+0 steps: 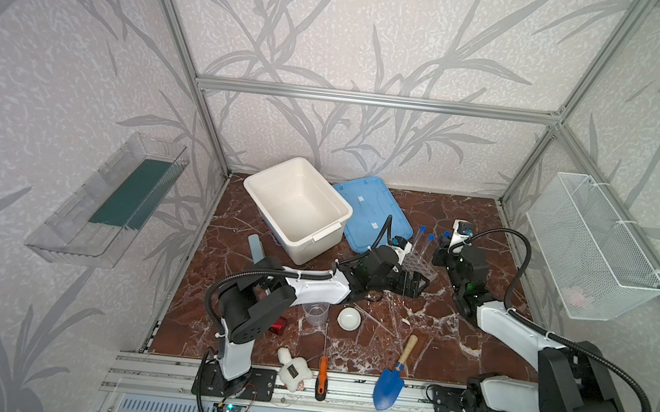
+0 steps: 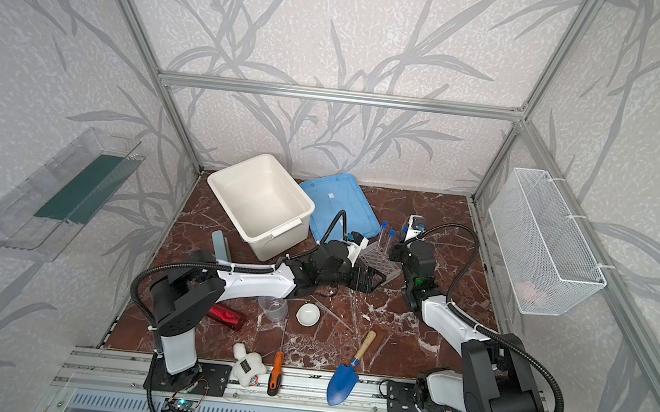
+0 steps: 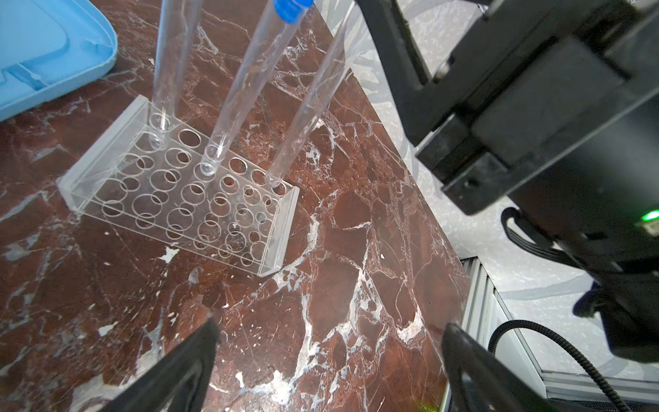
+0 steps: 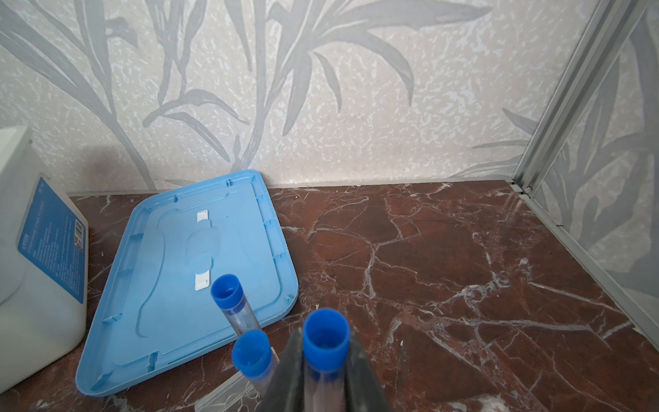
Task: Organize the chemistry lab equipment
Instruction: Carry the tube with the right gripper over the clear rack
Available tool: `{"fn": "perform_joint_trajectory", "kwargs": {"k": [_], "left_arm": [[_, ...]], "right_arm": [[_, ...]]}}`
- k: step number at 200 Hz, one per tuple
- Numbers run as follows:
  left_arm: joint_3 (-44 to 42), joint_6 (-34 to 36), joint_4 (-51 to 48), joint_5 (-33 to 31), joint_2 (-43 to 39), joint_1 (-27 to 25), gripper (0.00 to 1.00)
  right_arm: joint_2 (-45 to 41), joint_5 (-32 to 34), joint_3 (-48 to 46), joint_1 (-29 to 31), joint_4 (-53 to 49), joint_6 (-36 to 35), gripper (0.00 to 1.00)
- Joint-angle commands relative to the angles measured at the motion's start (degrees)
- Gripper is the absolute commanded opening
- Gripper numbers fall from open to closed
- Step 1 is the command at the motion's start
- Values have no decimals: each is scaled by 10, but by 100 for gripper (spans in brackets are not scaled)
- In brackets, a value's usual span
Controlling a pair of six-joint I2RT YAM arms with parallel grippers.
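Rack (image 3: 178, 199): stood flat on the marble table (image 3: 321, 285), right of centre and towards the far side, just right of the blue lid (image 1: 369, 211); in both top views its long axis is laid roughly left to right.
Test tubes (image 3: 249, 92): three are seen along the row of holes at the rack's far long edge, with round ends down and blue caps up. The long axes are kept near upright, each with a slight lean.
Third tube (image 4: 325, 337): placed at the right end of that row, its lower end at the rack's corner hole; whether it is fully seated cannot be told.
Right gripper (image 4: 325, 333): reached in nearly level from the near side, with the jaws closed in on the third tube just below its cap, one finger pressed to each side.
Left gripper (image 3: 330, 324): jaws spread wide and nothing held; it is poised just on the near side of the rack, over bare table.
Beaker (image 1: 315, 312): stood upright, mouth up, well apart from the rack on its near-left side.
Dish (image 1: 349, 317): set just right of the beaker, hollow side up.
Rods (image 2: 332, 311): laid flat just right of the dish, long axis diagonal, only faintly seen.
White bin (image 1: 307, 250): stood open at the far left, beside the lid.
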Motion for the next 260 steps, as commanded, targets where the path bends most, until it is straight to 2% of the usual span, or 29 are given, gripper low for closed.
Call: {"fn": "perform_joint_trajectory", "kwargs": {"k": [1,95,165,225,260], "left_arm": [[20,0,11,3,6,-1,99],[12,-1,12,0,5,-1,99],[11,1,10,-6,7,-1,99],[14,-1,10,-3,13,-1,99],[13,-1,12,-3,17,-1,99]], "right_arm": [[13,4,-2,-2,31,-6,20],[46,22,6,-3,57,-2,20],[0,14,19,-3,26,-14,20],[44,18,3,-2,127,-27,20],[51,12,3,-2,127,-27,20]]}}
